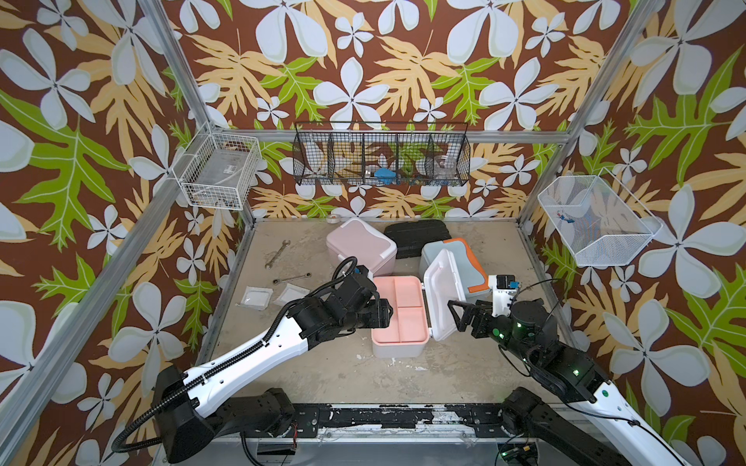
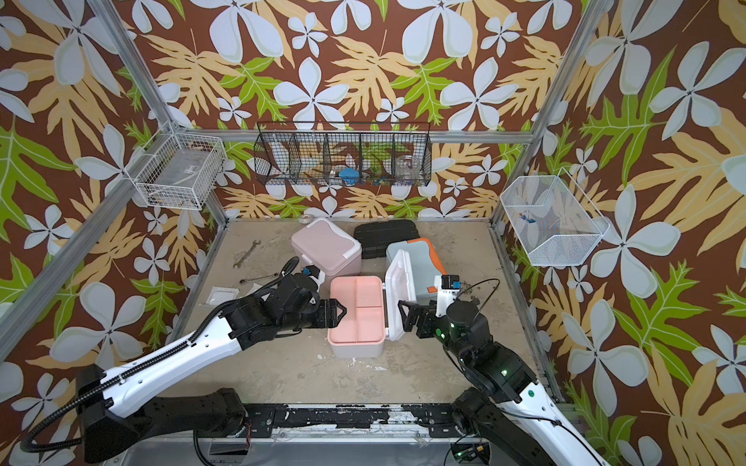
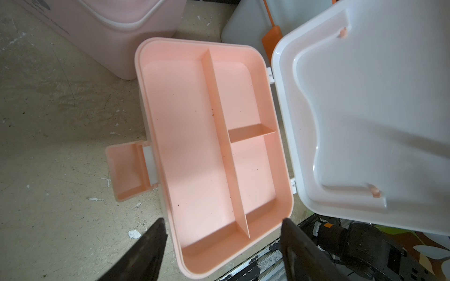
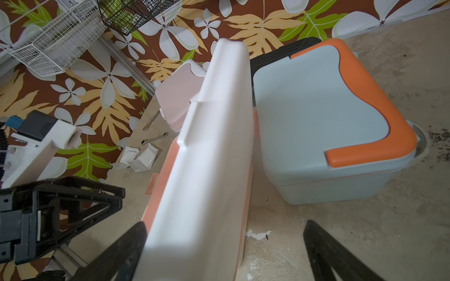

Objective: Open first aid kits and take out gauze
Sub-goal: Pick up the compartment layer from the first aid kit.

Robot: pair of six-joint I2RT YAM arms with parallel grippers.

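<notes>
Left wrist view: left gripper (image 3: 222, 220) jaws apart above open peach kit (image 3: 190, 133). Right gripper (image 4: 225, 222) jaws apart, one finger (image 4: 126, 248) beside raised white lid (image 4: 219, 121).

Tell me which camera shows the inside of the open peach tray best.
The left wrist view: it looks straight down into the peach tray, showing its dividers and all three compartments empty. Both top views show the tray smaller. In the right wrist view the raised white lid hides all but an edge.

Open kit (image 1: 397, 318) sits centre — rear-left kit (image 1: 361, 244) and rear-right kit (image 1: 472, 270) behind it, gauze packets (image 1: 256, 297) to its left.
</notes>
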